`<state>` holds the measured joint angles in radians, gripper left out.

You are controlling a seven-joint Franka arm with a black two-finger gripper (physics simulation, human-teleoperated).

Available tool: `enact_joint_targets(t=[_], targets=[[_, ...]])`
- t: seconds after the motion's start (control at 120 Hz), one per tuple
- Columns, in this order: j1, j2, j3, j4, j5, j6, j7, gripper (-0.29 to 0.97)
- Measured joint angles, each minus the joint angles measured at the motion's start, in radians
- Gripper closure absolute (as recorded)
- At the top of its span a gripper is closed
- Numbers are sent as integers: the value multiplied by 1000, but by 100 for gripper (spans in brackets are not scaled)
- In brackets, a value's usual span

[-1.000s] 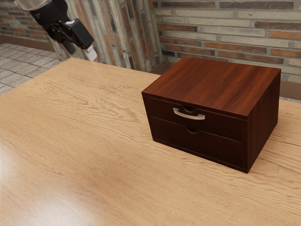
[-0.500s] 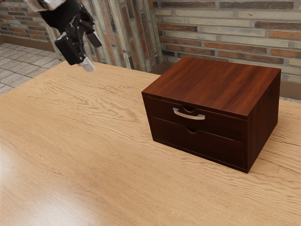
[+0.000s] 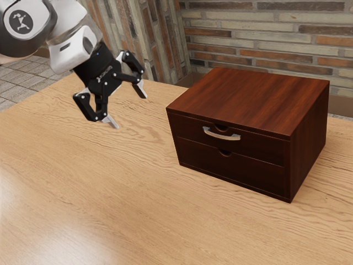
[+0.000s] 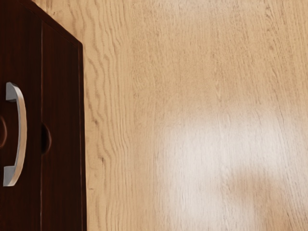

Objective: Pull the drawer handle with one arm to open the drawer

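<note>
A dark wooden cabinet (image 3: 259, 99) with two drawers stands on the table at the exterior view's right. The upper drawer (image 3: 248, 142) carries a curved silver handle (image 3: 220, 134) and sits flush with the cabinet front. My black gripper (image 3: 126, 105) hangs above the table to the exterior view's left of the cabinet, well apart from the handle, its fingers spread wide with nothing between them. In the wrist view the silver handle (image 4: 16, 134) shows on the dark drawer front (image 4: 57, 144), ahead of my hand.
The light wooden table (image 3: 110, 187) stretches wide in front of the cabinet. A brick wall (image 3: 265, 27) rises behind it. The lower drawer (image 3: 231, 165) has a small notch and no handle.
My arm has swung down and toward the cabinet from the far upper left, and the hand has turned so its spread fingers point toward the drawer front. The cabinet has not moved.
</note>
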<state>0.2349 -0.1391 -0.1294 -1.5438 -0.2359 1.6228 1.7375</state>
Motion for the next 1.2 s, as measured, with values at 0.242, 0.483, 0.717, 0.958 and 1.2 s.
enact_joint_targets(t=[0.242,0.483,0.717,0.958,1.2], targets=[[-7,-31,-95,-171,0,249,92,0],[-4,-29,-100,-295,-4,560,68,0],[-1,-68,-125,-411,-12,729,2,8],[-3,-27,-166,-431,-11,833,-52,21],[-5,21,-203,-466,35,972,-93,30]])
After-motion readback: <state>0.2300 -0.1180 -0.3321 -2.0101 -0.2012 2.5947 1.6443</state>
